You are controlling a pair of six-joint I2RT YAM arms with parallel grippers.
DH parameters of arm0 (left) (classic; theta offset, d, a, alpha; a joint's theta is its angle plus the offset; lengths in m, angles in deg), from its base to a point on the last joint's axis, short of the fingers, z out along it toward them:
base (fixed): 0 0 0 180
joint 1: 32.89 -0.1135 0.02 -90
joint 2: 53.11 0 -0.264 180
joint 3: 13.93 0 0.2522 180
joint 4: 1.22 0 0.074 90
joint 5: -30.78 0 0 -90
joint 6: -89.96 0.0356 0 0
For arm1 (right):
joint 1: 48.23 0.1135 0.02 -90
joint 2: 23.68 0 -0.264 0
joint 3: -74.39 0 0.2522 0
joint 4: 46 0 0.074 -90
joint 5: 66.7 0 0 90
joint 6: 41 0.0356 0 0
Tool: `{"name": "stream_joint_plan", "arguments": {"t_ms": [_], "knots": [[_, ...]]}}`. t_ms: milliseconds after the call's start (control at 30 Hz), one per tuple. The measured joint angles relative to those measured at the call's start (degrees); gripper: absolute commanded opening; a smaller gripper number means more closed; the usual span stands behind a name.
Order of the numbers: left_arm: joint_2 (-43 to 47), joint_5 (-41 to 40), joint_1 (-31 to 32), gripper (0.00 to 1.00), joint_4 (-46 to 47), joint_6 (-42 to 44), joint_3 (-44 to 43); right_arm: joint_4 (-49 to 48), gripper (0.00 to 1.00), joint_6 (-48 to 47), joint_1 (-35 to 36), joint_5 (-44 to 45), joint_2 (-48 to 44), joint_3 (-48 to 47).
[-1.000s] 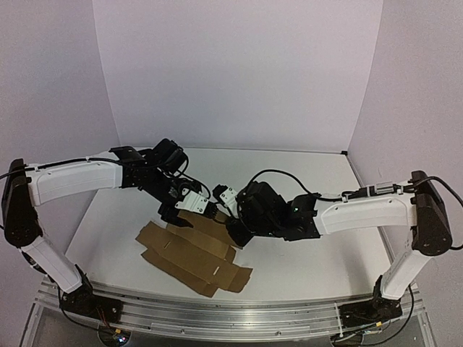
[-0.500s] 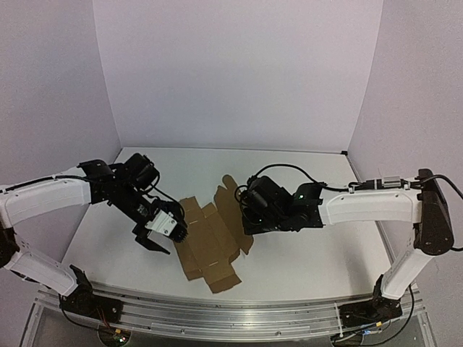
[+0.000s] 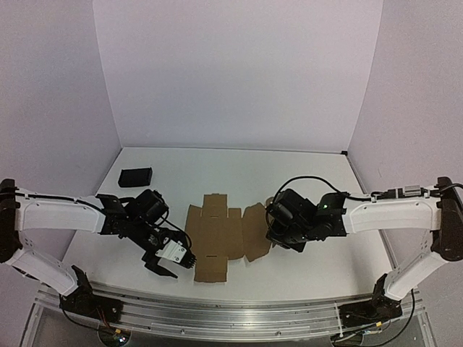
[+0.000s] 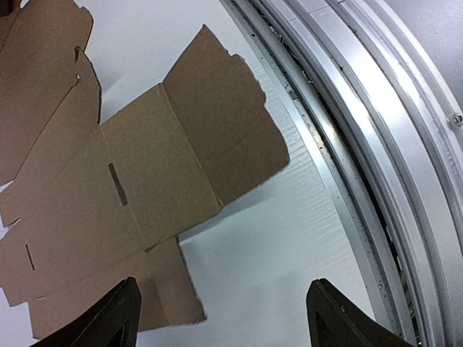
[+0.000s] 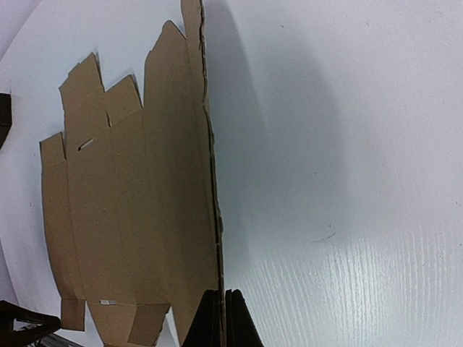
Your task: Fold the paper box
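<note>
The paper box (image 3: pixel 217 235) is a flat brown die-cut sheet with flaps and slots, lying spread out in the middle of the table. My right gripper (image 3: pixel 272 233) is shut on its right edge. In the right wrist view the fingers (image 5: pixel 223 322) pinch that thin edge, and the sheet (image 5: pixel 137 210) stretches away to the left. My left gripper (image 3: pixel 173 263) stands open at the sheet's near left corner with nothing between its fingers. In the left wrist view it (image 4: pixel 224 318) hovers over bare table beside a flap of the sheet (image 4: pixel 137 181).
A small black block (image 3: pixel 135 176) lies at the far left of the table. The aluminium rail (image 4: pixel 376 144) runs along the near edge, close to my left gripper. White walls close in the back and sides.
The folded stack of cardboard has opened out into a flat sheet. My left gripper has drawn back to the near left. The right gripper has moved right, still holding the sheet's edge.
</note>
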Motion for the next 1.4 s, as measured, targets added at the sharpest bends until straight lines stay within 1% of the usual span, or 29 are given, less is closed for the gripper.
{"name": "stream_joint_plan", "arguments": {"t_ms": [100, 167, 300, 433, 533, 600, 733, 800, 967, 1033, 1100, 1167, 1267, 1400], "knots": [[-0.13, -1.92, 0.06, 0.74, 5.51, -1.65, 2.59, -0.18, 0.00, 3.31, 0.00, -1.03, -0.48, 2.09], [-0.39, -2.90, 0.02, 0.66, 8.51, -2.32, 3.37, -0.37, 0.00, 4.67, 0.00, -1.63, -0.96, 3.16], [-2.30, -4.99, 0.02, 0.37, 13.94, -3.89, 3.61, -0.77, 0.00, 6.45, 0.00, -2.76, -2.44, 4.71], [-2.76, -6.17, 0.02, 0.14, 16.49, -3.94, 3.82, -1.45, 0.00, 7.80, 0.00, -3.67, -4.67, 6.54], [-2.85, -6.32, 0.02, 0.01, 17.08, -4.65, 3.85, -2.02, 0.00, 8.20, 0.00, -4.27, -5.28, 7.34], [-3.04, -6.29, 0.02, 0.00, 16.99, -4.48, 3.79, -2.53, 0.00, 8.28, 0.00, -4.70, -5.53, 8.12], [-4.63, -4.89, 0.02, 0.00, 13.69, -5.13, 1.70, -3.51, 0.34, 7.44, -0.02, -6.36, -5.68, 9.65], [-5.76, -3.11, -0.02, 0.00, 10.35, -5.95, -0.76, -3.24, 0.44, 4.87, -0.02, -7.59, -5.68, 10.06], [-7.29, 2.31, -0.06, 0.00, 2.18, -8.29, -5.84, 0.57, 0.63, -11.01, 0.15, -7.89, -6.87, 8.88], [-7.41, 3.69, -0.06, 0.00, -0.17, -9.05, -6.55, 2.90, 0.72, -19.56, 0.98, -5.75, -8.40, 6.86], [-7.59, 5.25, -0.06, 0.00, -2.43, -9.46, -6.79, 4.12, 0.77, -29.03, 2.97, -2.49, -10.68, 4.32], [-8.11, 6.64, -0.06, 0.00, -4.83, -10.40, -7.08, 4.00, 0.80, -39.12, 6.39, 0.92, -13.12, 2.04], [-8.80, 8.32, -0.04, 0.00, -7.11, -11.73, -7.67, 1.01, 0.87, -54.93, 13.84, 6.01, -14.65, -0.57], [-9.25, 9.71, -0.02, 0.00, -9.31, -12.53, -9.03, -5.34, 0.92, -75.25, 22.54, 13.23, -11.50, -2.03]]}}
